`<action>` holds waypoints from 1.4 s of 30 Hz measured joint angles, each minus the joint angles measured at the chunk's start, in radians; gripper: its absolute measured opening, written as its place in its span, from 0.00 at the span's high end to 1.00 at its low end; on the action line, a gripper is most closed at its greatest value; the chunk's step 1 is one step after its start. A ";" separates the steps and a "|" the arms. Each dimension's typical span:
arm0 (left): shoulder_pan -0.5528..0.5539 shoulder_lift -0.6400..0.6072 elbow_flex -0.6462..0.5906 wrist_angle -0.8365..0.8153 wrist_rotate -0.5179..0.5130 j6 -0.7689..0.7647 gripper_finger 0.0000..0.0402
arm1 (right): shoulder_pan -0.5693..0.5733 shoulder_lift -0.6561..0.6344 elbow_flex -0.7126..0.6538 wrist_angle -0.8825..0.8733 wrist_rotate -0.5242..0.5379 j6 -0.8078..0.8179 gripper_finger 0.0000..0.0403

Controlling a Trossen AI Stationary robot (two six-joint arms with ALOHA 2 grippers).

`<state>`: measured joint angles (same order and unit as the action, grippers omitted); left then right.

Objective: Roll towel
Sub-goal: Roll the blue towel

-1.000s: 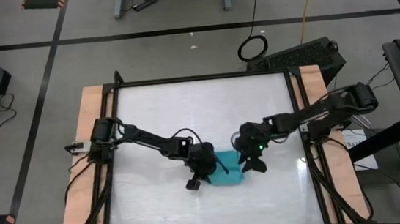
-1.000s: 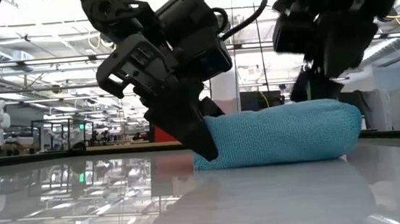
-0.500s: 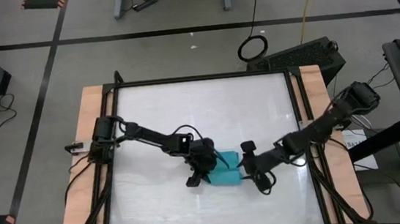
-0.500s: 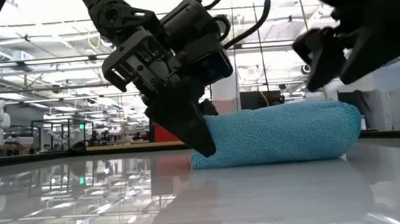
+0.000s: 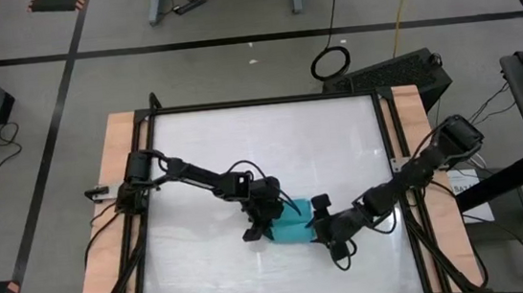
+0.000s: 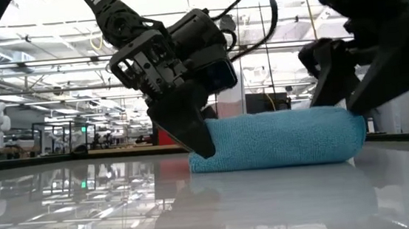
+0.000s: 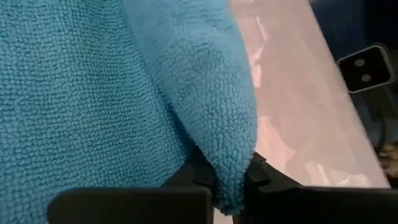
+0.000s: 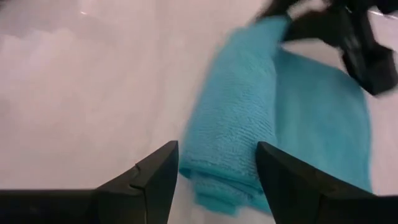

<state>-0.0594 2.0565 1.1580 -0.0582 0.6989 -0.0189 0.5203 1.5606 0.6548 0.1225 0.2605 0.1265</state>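
**Roll half done: left has the edge, right lining up on the far end**

Towel (image 5: pixel 291 226) sits on the table (image 5: pixel 261 137) near the middle front to back, about mid-width, between the two grippers. Your left gripper (image 5: pixel 262 220) is at the towel's left end, jaws nearly closed on a fold of the cloth; the left wrist view shows the fabric pinched between the fingertips (image 7: pixel 202 177). Your right gripper (image 5: pixel 321 225) is just beside the right end, jaws spread wide and holding nothing. In the right wrist view the rolled end (image 8: pixel 233 149) sits in the gap between the fingers (image 8: pixel 155 171).

Doing this step well, my read:
- Close the right jaws on the rolled end itself, not the flat layer beside it, or the roll loosens.
- Keep both ends advancing together. If one side leads, you get a cone.
- Keep the left grip low and tight; lifting opens the layers.
- Roll over the remaining flat part in one pass.

Orientation: the roll's long axis runs left to right across the table, roughly parallel to the front edge, possibly slightly skewed. The right wrist view shows the thick rolled part with a flat unrolled flap (image 8: pixel 323 118) lying beside it. From table height it reads as a low, even bundle (image 6: pixel 277 139) resting flat on the surface, ends pointing at each gripper.
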 joint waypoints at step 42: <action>-0.053 -0.213 0.008 -0.242 -0.318 0.154 0.44 | -0.176 0.150 -0.014 0.043 -0.434 0.414 0.94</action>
<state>-0.1120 1.8430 1.1656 -0.3001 0.3814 0.1351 0.3440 1.7111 0.6407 0.1658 -0.1738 0.5401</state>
